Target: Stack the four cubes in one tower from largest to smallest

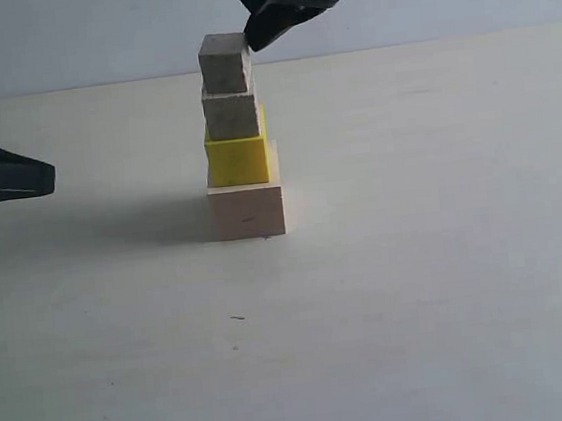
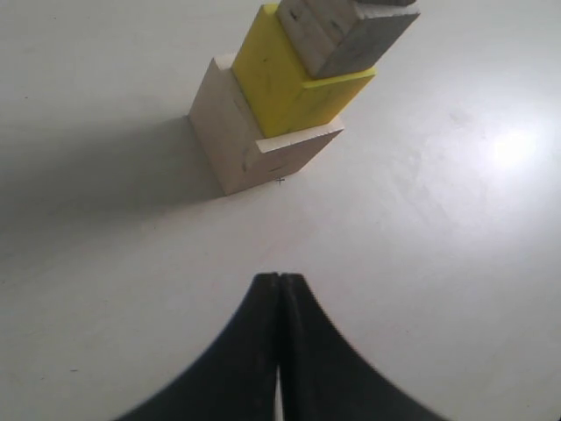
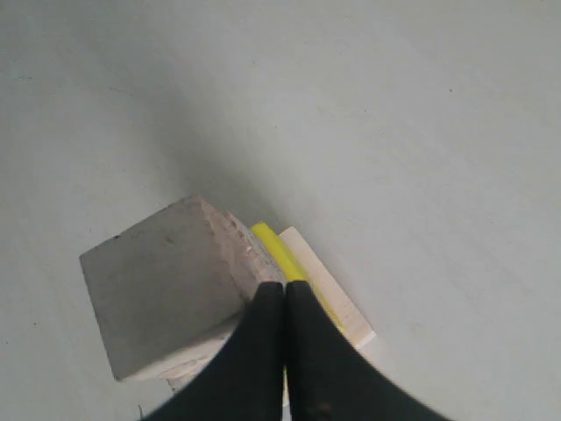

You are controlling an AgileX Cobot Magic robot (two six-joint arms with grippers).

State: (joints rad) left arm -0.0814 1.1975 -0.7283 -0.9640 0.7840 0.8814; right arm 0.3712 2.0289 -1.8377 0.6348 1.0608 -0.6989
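1. On the pale table, all four cubes are standing in one tower: the largest cube is sitting at the bottom, the yellow cube is resting on it, the small cube is lying on the yellow one, and the smallest cube is crowning the column.
2. Each upper cube is sitting nearer the left face of the one below than its right, so the stack is looking flush on one side, not centred.
3. The right gripper is hanging at the upper right corner of the smallest cube with its jaws pressed together and grasping nothing; whether its tip is touching the wood or is just beside it, the views are not showing.
4. The left gripper is waiting well apart on the left, high over the table, also clenched and empty.
5. Judging by this, the stacking itself is looking done, and the step in hand is probably a last touch at the top or clearing away.
6. To do it well, the right arm should be rising straight up from the corner, avoiding any sideways sweep, since the smallest cube is light and sitting highest.
7. If a nudge is wanted, it should be slow and gentle.
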